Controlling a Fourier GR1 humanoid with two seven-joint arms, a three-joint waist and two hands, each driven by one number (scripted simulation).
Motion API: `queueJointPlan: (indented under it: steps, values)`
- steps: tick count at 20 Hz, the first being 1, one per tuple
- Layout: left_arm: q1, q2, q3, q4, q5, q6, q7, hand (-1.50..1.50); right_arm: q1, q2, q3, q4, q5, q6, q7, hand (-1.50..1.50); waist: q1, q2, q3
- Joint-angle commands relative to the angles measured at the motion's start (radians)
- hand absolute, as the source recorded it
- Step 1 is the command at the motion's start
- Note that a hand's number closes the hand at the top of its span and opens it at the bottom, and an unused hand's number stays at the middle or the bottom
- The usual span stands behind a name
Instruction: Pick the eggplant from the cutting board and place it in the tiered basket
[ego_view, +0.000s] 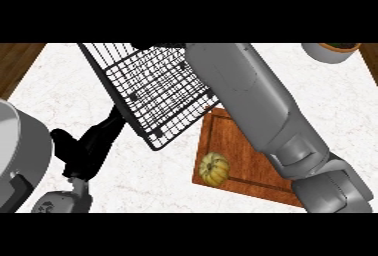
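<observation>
One round yellowish squash (214, 168) on cutting board (255, 172)

A black wire tiered basket (151, 90) fills the upper middle of the frame, tilted, its lower corner reaching toward the centre. A grey forearm (269, 115) runs from the top centre down to the lower right corner, crossing a wooden cutting board (221, 145) that lies right of centre on the white marbled counter (66, 85). A small yellow, ribbed squash (214, 168) sits on the board's lower left part. A black hand (88, 145) shows at lower left; its fingers are unclear. A white pot (332, 51) sits at the upper right edge.
</observation>
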Motion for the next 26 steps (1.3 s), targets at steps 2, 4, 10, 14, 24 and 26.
queueJointPlan:
  steps: [2, 4, 10, 14, 24, 26]
  values:
    - [-0.112, -0.052, -0.054, 0.056, -0.029, 0.009, 0.030, 0.00, -0.034, 0.003, 0.086, 0.079, -0.213, -0.057, -0.082, -1.50, 0.032, 0.013, -0.005]
    - [-0.098, -0.064, -0.070, 0.052, -0.044, 0.024, 0.051, 0.00, -0.028, 0.003, 0.107, 0.096, -0.262, -0.073, -0.161, -1.50, 0.034, 0.014, -0.005]
    - [-0.112, -0.036, -0.011, 0.068, -0.029, 0.015, 0.025, 0.00, -0.031, 0.003, 0.209, 0.088, -0.400, -0.200, -0.284, -1.50, 0.020, 0.008, -0.005]
    - [-0.097, -0.044, -0.019, 0.072, -0.030, 0.008, 0.019, 0.00, -0.085, 0.003, 0.242, 0.111, -0.427, -0.368, -0.281, -1.50, 0.008, 0.005, -0.006]
    - [-0.022, -0.005, 0.052, -0.001, 0.008, 0.010, 0.045, 0.00, -0.048, -0.154, 0.076, 0.214, -0.465, -0.259, -0.219, -1.50, -0.082, -0.011, -0.002]
    - [0.025, -0.028, 0.018, -0.023, -0.016, 0.026, 0.039, 0.00, 0.023, -0.222, 0.062, 0.204, -0.479, -0.150, -0.282, -1.50, -0.082, -0.011, -0.002]
